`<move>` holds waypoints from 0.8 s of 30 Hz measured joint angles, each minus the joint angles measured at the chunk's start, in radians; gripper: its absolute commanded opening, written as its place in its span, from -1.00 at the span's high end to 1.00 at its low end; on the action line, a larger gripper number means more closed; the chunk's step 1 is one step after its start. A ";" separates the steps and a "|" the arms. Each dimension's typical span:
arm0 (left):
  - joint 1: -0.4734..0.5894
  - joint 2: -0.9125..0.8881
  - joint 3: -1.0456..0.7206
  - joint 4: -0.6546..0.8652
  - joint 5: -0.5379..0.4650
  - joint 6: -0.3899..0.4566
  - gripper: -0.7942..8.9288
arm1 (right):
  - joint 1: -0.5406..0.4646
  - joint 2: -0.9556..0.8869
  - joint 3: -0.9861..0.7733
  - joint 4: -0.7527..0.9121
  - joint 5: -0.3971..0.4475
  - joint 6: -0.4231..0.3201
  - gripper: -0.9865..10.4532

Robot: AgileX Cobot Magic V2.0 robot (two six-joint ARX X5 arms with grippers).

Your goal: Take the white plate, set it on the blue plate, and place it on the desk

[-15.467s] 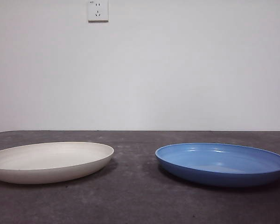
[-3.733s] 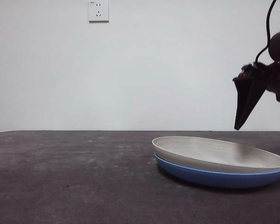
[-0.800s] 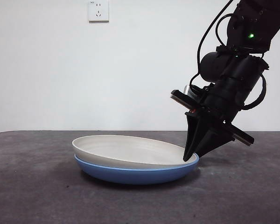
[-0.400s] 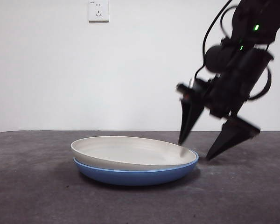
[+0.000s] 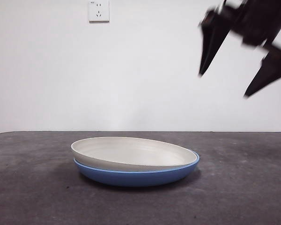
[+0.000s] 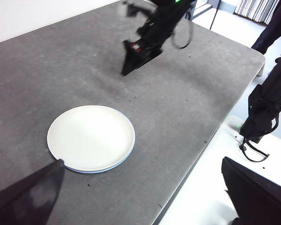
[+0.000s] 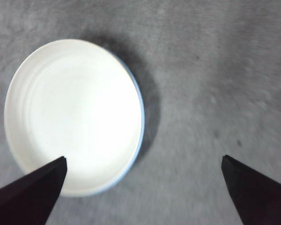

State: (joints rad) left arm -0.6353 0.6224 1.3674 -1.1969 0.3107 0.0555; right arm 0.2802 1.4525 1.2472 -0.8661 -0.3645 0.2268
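White plate [image 6: 91,137] atop blue plate [image 6: 116,166]

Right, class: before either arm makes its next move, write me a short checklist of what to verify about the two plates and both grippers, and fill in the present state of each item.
1. White plate sits nested in the blue plate: ok.
2. The stack rests on the desk, held by nothing: ok.
3. Right gripper is well above the stack, not touching it: ok.
4. Right gripper's jaws are spread, holding nothing: ok.
5. Left gripper is away from the plates, jaws spread, holding nothing: ok.
6. White plate centred in the blue one: cannot tell exactly; in the front view its rim stands higher on the side away from the right gripper.
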 measured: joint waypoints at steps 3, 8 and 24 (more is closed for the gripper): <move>0.000 0.000 0.000 0.001 0.000 0.000 -0.39 | 0.000 -0.124 0.000 -0.082 0.002 -0.020 -0.24; 0.000 0.000 0.000 0.004 0.000 0.000 -0.39 | 0.001 -0.324 0.000 -0.177 0.002 -0.029 -0.23; 0.000 0.000 0.000 0.004 0.000 0.000 -0.39 | 0.001 -0.847 0.000 -0.433 0.002 -0.037 -0.23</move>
State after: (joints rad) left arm -0.6353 0.6224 1.3674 -1.1927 0.3107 0.0555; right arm 0.2813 0.6056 1.2472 -1.2995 -0.3626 0.1898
